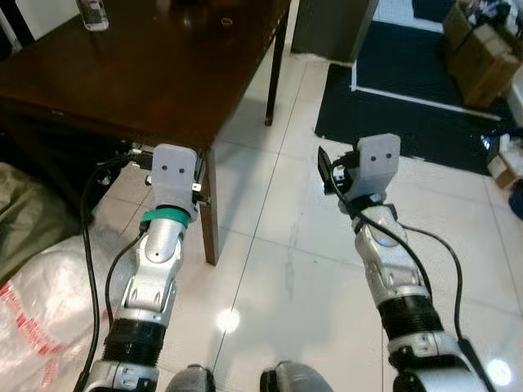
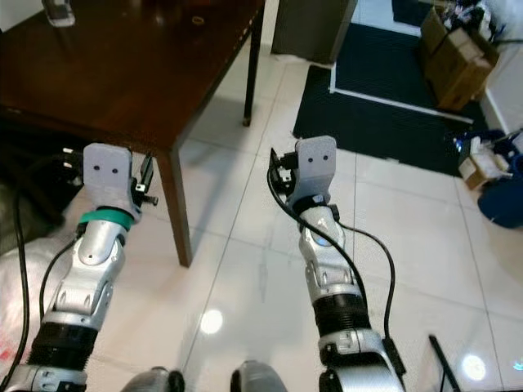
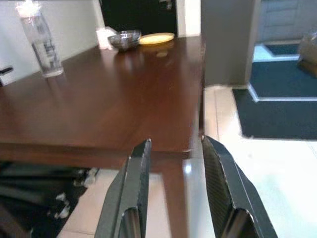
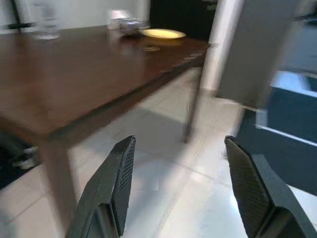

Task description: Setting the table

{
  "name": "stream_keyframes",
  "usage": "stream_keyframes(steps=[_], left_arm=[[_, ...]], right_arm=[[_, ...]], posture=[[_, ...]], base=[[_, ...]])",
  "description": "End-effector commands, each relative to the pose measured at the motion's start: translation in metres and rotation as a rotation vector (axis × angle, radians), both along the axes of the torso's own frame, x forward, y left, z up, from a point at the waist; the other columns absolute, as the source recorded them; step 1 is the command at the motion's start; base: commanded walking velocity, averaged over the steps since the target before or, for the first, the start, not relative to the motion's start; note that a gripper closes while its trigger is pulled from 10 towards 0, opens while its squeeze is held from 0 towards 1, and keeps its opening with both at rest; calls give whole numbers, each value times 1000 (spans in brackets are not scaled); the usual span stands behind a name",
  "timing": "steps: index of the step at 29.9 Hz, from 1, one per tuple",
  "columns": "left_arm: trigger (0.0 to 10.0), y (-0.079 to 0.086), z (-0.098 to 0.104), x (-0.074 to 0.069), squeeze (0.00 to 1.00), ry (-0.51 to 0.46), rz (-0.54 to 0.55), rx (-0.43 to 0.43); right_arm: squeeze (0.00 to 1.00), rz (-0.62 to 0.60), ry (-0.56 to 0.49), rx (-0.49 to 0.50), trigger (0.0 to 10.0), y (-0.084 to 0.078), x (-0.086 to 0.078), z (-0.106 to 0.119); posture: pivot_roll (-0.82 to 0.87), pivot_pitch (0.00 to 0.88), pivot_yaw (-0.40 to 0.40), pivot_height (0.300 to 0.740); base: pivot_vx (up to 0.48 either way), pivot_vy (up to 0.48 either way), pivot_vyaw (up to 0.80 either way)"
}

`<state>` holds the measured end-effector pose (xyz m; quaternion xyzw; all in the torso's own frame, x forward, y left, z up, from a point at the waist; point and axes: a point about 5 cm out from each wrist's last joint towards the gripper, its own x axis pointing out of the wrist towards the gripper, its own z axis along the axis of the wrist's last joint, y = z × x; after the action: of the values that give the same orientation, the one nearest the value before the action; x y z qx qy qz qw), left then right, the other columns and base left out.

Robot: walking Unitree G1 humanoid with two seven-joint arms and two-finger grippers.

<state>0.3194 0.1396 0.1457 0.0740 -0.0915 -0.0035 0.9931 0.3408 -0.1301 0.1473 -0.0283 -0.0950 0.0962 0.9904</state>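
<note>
Robot stood at the corner of a dark wooden table (image 1: 147,73), left gripper (image 3: 173,193) and right gripper (image 4: 181,191) both open and empty. Far across the table sat a yellow plate (image 3: 156,37), what looked like a metal bowl (image 3: 124,39) and a bottle (image 3: 42,47); setting had barely begun.

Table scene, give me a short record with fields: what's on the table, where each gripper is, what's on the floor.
table: dark wooden table, robot at its near corner
on table: clear bottle, metal bowl, yellow plate at far end
left gripper: open, empty, level with the table's near corner
right gripper: open, empty, over the white tile floor
floor: dark rug, cardboard boxes beyond it
near left: plastic bag
</note>
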Motion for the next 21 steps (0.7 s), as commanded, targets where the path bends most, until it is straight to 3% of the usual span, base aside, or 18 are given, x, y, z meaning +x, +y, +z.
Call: stream_keyframes(steps=[1, 6, 10, 21], left_arm=[[10000, -10, -1, 3, 0, 14, -38, -27], [10000, -12, -5, 4, 0, 51, -56, -47], [10000, -18, -10, -2, 0, 102, -143, -78], [10000, -20, -17, -8, 0, 102, -199, -39]], right_arm=[[0, -25, 18, -20, 10000, -11, -1, -5], [0, -26, 21, -21, 10000, -11, -1, -6], [0, -21, 25, -19, 10000, -9, -3, -8], [0, -24, 46, -20, 10000, -10, -5, -18]], posture=[[-158, 0, -7, 740], [-158, 0, -10, 740], [-155, 0, -9, 740], [-149, 0, -7, 740]], base=[[454, 0, 0], [182, 0, 0], [0, 0, 0], [0, 0, 0]])
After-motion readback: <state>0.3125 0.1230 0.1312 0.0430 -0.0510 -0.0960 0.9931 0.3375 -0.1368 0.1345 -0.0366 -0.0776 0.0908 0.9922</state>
